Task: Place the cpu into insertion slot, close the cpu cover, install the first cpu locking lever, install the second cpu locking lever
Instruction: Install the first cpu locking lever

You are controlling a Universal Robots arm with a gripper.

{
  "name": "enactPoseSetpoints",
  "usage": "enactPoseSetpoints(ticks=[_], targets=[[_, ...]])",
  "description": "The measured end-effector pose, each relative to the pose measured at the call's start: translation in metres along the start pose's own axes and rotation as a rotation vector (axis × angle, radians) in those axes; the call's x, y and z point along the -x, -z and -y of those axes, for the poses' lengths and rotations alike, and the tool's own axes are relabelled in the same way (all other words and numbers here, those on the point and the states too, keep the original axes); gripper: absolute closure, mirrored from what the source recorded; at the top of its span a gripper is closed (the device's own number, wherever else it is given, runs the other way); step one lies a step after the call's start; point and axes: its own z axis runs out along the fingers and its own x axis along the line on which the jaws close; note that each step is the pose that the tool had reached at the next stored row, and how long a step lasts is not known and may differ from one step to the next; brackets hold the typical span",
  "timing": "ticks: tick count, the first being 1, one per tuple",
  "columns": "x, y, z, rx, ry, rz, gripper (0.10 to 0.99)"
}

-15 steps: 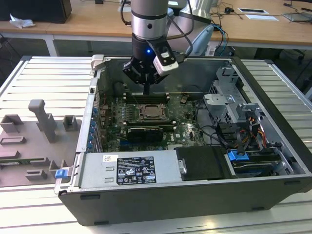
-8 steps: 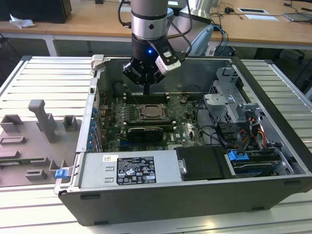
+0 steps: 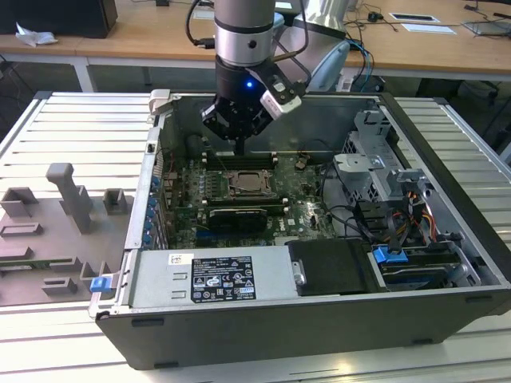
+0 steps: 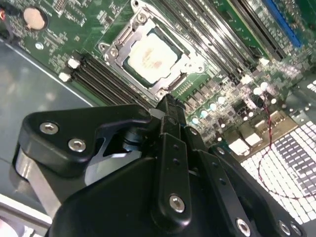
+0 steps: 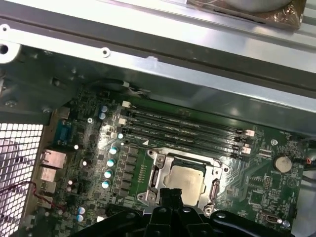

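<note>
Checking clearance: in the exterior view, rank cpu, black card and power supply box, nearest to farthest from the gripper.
1. cpu, mid-board, right by the gripper.
2. black card, a step toward the camera.
3. power supply box, nearest the camera.

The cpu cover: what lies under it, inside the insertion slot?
Through the window of the cpu cover shows the pale top of the cpu, seated in the insertion slot. What lies beneath the cpu is covered.

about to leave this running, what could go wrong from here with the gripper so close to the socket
The gripper is right at the edge of the cpu cover; a slip might scrape the cpu showing in its window. The memory slots run close beside it, so a sideways push might hit them.
</note>
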Motion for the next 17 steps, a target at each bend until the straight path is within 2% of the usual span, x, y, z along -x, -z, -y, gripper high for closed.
enactPoseSetpoints(ticks=[4,10,13,15,17], targets=[[-0.0042,-0.0015,-0.0014,-0.001,-0.019,0.0013,0.980],[-0.0065,-0.0073,-0.0018,-0.002,-0.110,0.0050,0.980],[-0.0180,-0.0086,-0.0044,-0.001,-0.111,0.0055,0.980],[-0.0304,-0.0096,-0.0072,-0.001,-0.111,0.0058,0.980],[-0.0373,-0.0106,-0.0088,-0.001,-0.112,0.0063,0.980]])
